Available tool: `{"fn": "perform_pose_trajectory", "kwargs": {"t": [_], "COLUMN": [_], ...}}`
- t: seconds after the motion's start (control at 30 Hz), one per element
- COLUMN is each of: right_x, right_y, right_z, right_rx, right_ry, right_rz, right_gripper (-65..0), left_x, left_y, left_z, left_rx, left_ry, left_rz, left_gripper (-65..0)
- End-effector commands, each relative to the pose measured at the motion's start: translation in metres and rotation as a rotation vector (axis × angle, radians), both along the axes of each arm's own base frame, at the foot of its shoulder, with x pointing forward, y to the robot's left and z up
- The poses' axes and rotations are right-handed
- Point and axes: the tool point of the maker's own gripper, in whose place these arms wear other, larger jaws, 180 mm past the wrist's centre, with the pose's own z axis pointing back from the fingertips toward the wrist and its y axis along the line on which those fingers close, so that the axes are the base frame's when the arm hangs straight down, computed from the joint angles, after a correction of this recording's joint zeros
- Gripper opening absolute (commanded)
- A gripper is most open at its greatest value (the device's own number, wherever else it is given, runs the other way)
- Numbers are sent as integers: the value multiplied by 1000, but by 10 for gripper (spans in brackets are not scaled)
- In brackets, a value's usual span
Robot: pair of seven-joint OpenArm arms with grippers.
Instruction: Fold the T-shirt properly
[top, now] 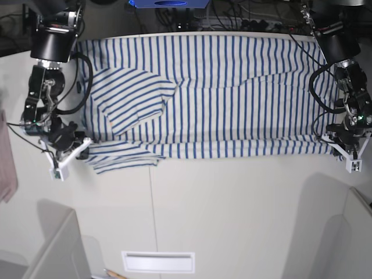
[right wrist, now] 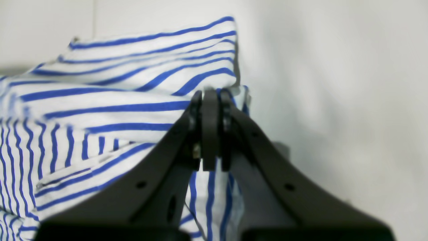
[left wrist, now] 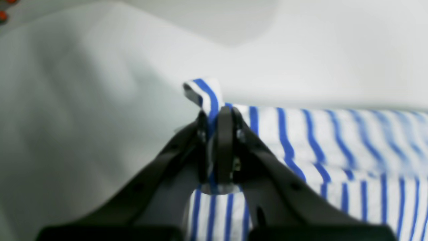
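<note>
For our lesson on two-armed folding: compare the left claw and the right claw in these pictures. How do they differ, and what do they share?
The left claw pinches a thin corner of the T-shirt, and a small tab of cloth pokes above its tips; the right claw bites a thinner bit of cloth. In the base view the left claw holds the flat, straight end, while the right claw holds the rumpled sleeve end. Both are shut on the shirt's near edge.

No legible txt, labels or nos. anywhere.

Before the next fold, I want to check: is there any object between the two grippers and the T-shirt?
Nothing visible. The left gripper and right gripper are each already shut on an edge of the T-shirt.
</note>
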Motion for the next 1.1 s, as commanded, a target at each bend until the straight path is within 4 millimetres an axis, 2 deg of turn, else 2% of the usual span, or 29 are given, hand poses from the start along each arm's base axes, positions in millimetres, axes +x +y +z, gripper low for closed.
{"fn": "perform_pose_trajectory", "kwargs": {"t": [0.0,0.07,0.23,0.37,0.57,0.73,0.8,0.97,1.07], "right_x": [13,4,-11,-24,-37,-59,-64,-70,-75], "right_y": [-2,-3,7,8,-9,-6,0,15,17], "right_z": [20,14,15,13,24,5,1,20,21], "right_rx": [-1,-4,-8,-17,-9,-4,26,96,101], "right_ry": [-61,-28,-31,-13,8,65,76,17,34], "right_rz": [-2,0,18,25,-47,-48,-52,-25,-17], "right_gripper": [-650,-650,-650,-650,-650,-650,-650,-650,-650], "left_x": [11,8,4,-3,-17,-25,-30,-37,-39], "left_y": [7,6,1,0,1,-7,-7,5,10], "left_z": [25,27,35,31,19,24,21,24,26], "left_rx": [35,41,68,76,79,105,104,102,108], "left_ry": [-61,-47,-58,-43,-3,-9,23,34,31], "left_rz": [-3,-7,-28,-34,-36,-64,-60,-17,-8], "left_gripper": [-650,-650,-650,-650,-650,-650,-650,-650,-650]}}
